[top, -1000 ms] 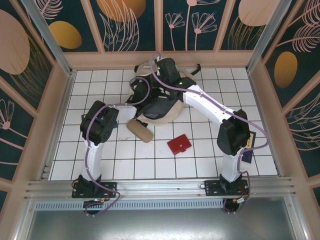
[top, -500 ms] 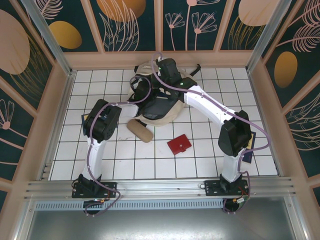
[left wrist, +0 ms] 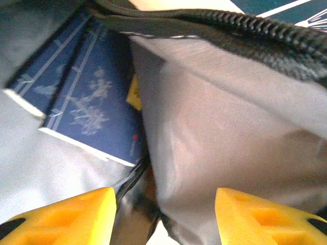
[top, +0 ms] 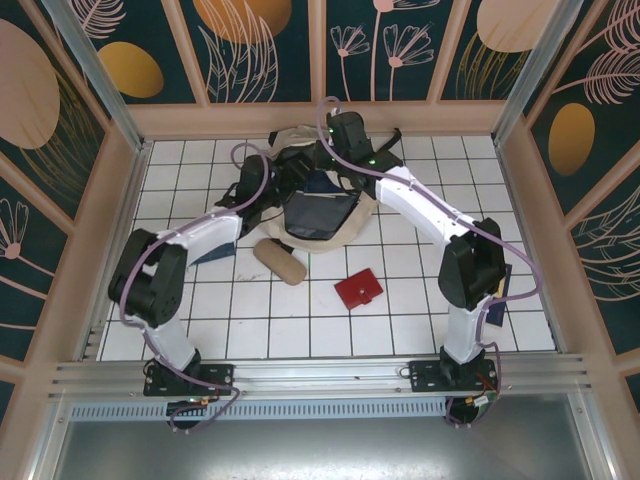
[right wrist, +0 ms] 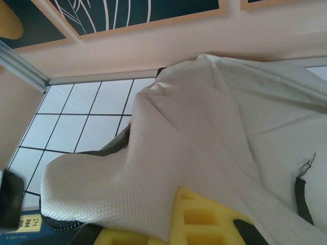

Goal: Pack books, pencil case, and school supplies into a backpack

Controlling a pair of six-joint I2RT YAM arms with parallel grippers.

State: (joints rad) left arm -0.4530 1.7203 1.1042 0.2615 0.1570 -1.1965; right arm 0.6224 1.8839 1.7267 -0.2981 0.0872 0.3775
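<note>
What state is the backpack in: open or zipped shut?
Open. The backpack has its zip parted, and navy books show inside.

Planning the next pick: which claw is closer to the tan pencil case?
Left. The left claw sits in the backpack mouth, just beyond the pencil case; the right claw is at its far rim, farther off.

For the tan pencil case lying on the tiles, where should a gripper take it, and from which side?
Grip the pencil case at its middle, coming straight down from above and closing across its narrow width. It lies flat and slanted on the table with its far end close to the backpack, so the mid-body looks like the freest and best-balanced spot.
</note>
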